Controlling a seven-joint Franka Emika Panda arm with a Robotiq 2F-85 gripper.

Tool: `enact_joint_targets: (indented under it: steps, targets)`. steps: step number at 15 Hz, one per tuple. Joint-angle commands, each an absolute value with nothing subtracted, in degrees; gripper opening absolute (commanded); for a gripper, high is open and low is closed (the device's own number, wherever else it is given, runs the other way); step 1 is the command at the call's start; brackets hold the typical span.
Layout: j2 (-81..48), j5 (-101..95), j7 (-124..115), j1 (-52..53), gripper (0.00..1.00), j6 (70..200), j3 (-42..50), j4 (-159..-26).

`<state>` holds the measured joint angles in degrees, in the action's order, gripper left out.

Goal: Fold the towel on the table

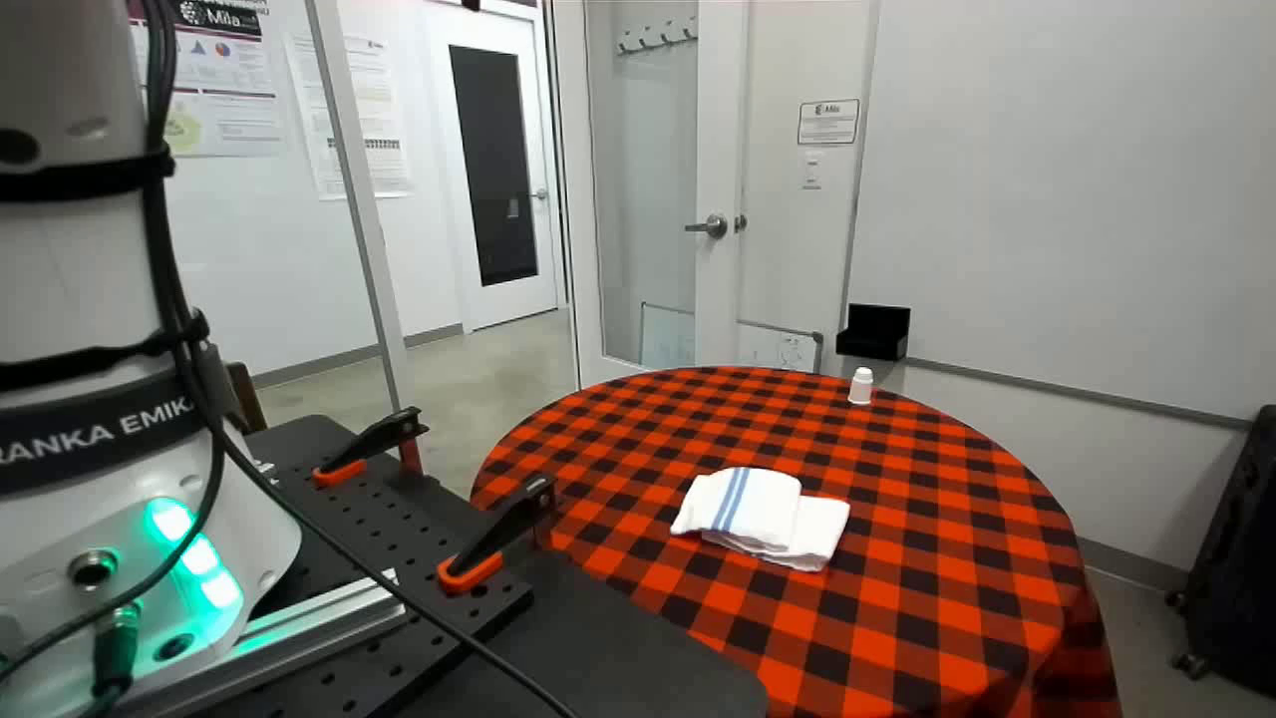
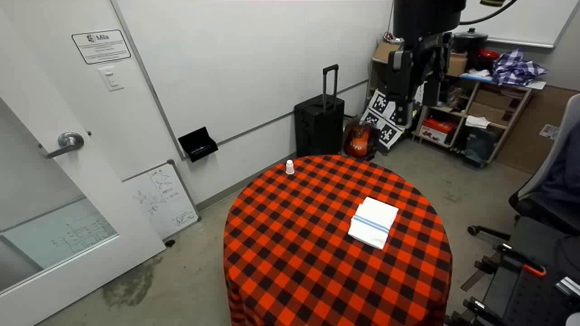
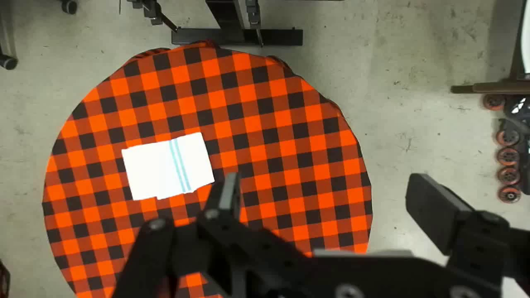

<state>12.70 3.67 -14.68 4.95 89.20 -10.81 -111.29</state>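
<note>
The towel, a white cloth with blue stripes, lies as a folded, layered stack on the table in both exterior views (image 1: 748, 504) (image 2: 374, 222). Its layers are slightly offset at the edges. It also shows in the wrist view (image 3: 153, 169), left of the jaws. The round table with the red-and-black checked cloth shows in all views (image 1: 917, 638) (image 2: 290, 258) (image 3: 281, 136). My gripper (image 3: 325, 180) is open, with its fingers wide apart and nothing between them. In an exterior view the gripper (image 2: 419, 108) hangs high above the table, apart from the towel.
A small white bottle-like object (image 1: 860, 387) (image 2: 290, 167) stands near the table's edge. A black holder (image 1: 874, 334) is on the wall beside the table. Clamps (image 1: 498, 538) sit on the robot's black mounting plate (image 1: 399, 519). A black suitcase (image 2: 319, 124) stands behind the table.
</note>
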Motion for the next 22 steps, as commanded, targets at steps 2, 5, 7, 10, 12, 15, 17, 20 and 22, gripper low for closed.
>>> enact_joint_targets:
  steps: [2, 5, 7, 10, 12, 15, 17, 20, 22]
  targets:
    - [12.7, 3.4, -15.0, 5.5, 1.0, 90.1, -10.3, -111.7]
    - [12.6, 3.3, -15.1, 5.4, 1.0, 92.1, -10.1, -113.2]
    - [12.7, 3.8, -15.0, 5.2, 1.0, 95.0, -9.8, -115.0]
    - [12.4, 4.4, -15.6, 5.0, 1.0, 101.3, -9.3, -118.3]
    - [11.6, 4.5, -15.6, 4.9, 1.0, 104.0, -8.9, -120.1]
    - [10.1, 4.3, -16.4, 4.7, 1.0, 106.9, -8.4, -122.5]
    - [8.7, 3.6, -17.8, 4.4, 1.0, 108.1, -8.2, -124.0]
    - [6.5, 3.7, -19.7, 4.3, 1.0, 111.3, -7.8, -126.4]
    - [4.9, 3.6, -21.5, 4.3, 1.0, 115.1, -7.5, -128.2]
